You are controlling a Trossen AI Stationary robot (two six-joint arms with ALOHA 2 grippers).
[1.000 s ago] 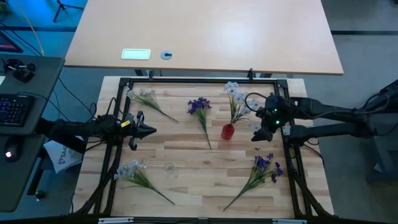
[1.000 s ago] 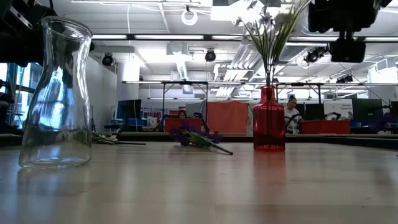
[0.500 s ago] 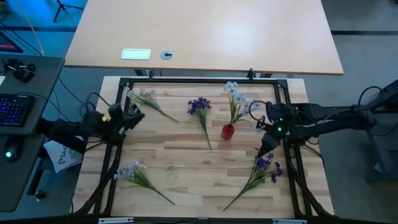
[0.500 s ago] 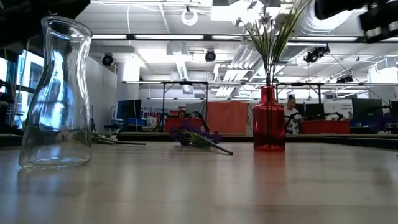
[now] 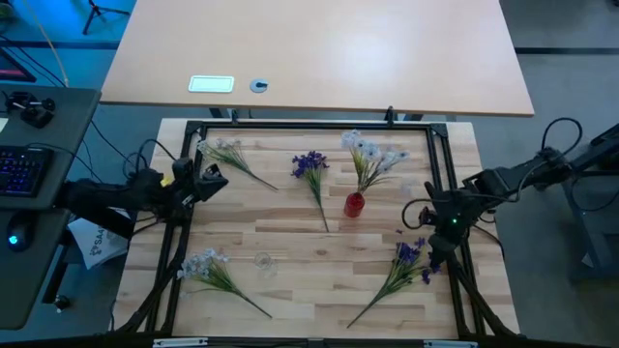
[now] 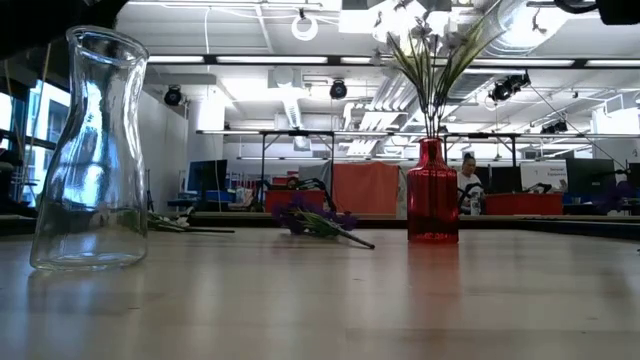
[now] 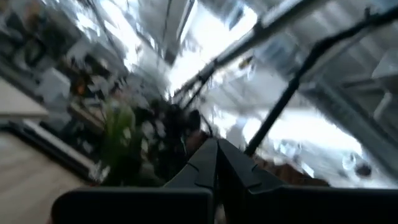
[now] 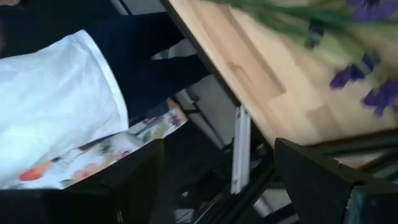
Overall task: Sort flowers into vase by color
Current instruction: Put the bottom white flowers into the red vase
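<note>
Glass carafe (image 6: 88,150) stands empty; slim red vase (image 5: 354,204) holds one pale sprig (image 5: 370,159). Left hand (image 5: 215,178), nine o'clock, pinched together; right hand (image 5: 432,253), four o'clock, spread wide.

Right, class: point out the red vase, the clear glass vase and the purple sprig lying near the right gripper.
red vase (image 6: 432,200): low view, on the middle of its red body.
clear glass vase (image 6: 90,150): low view, on its glass wall.
purple sprig (image 5: 410,254): high view, on its dark purple blossoms.
</note>
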